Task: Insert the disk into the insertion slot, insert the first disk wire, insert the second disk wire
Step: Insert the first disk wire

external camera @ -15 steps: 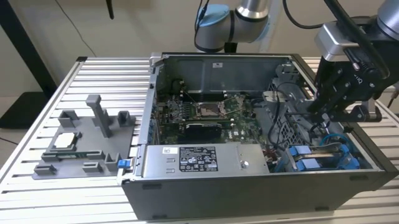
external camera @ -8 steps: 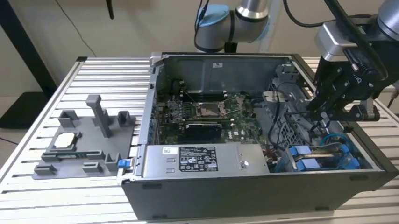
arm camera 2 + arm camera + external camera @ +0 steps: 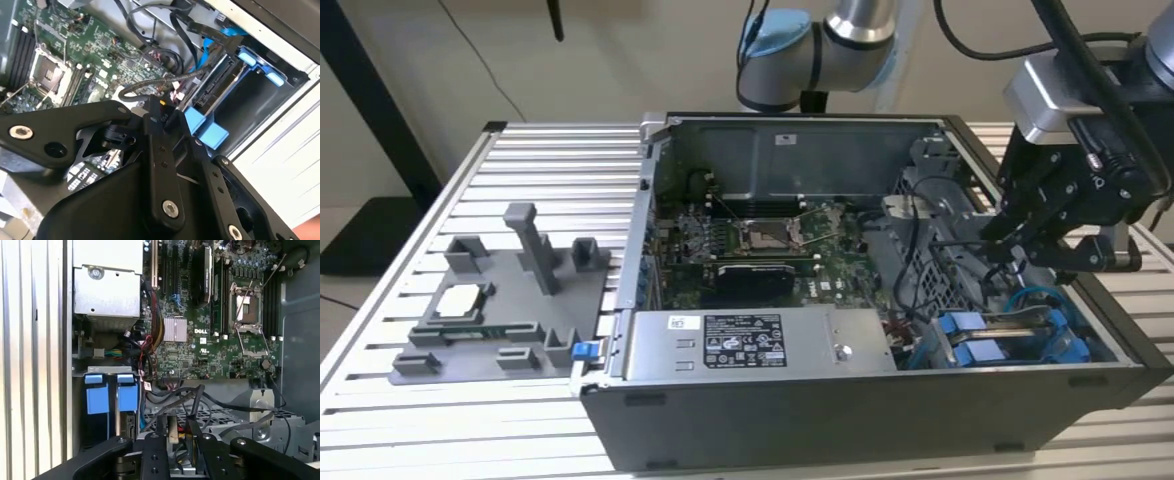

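Nearest the lens in the first wrist view, the gripper [image 3: 181, 439] straddles the plug end of a black disk wire [image 3: 195, 406], its fingers open on either side of it. The wire's cable curves away over perforated sheet metal. In the second wrist view the disk [image 3: 215, 86] sits edge-on inside the insertion slot [image 3: 257, 92], framed by its blue carrier [image 3: 207, 129], just beside the fingertips. In the exterior view the gripper [image 3: 1043, 245] hangs over that bay at the corner of the open computer case [image 3: 854, 420] on the exterior view's right. The motherboard [image 3: 761, 240] lies mid-case, with the power-supply box [image 3: 747, 345] along the near wall. A grey fixture tray [image 3: 520, 300] stands apart on the slatted table [image 3: 454, 430], on the exterior view's left.
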You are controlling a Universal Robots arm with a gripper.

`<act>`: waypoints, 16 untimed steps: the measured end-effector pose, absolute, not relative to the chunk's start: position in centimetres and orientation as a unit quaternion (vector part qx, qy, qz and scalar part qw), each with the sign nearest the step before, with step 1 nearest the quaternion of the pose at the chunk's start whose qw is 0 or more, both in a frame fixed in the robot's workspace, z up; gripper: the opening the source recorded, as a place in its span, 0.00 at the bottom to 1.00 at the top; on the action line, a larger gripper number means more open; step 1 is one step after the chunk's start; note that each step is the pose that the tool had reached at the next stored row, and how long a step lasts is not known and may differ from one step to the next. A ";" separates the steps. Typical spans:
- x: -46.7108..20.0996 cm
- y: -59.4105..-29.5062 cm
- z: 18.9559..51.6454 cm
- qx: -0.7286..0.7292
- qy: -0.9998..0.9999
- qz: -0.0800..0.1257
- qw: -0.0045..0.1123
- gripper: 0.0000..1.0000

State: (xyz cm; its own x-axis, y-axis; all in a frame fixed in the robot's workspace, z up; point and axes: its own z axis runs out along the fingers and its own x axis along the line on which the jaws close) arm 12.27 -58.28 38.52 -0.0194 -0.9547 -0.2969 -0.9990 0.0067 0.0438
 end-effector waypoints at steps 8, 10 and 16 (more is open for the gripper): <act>12.2 -59.5 38.4 -0.692 0.701 0.136 0.106 1.00; 12.2 -59.6 38.3 -0.692 0.701 0.138 0.108 1.00; 12.2 -59.6 38.0 -0.691 0.699 0.145 0.115 1.00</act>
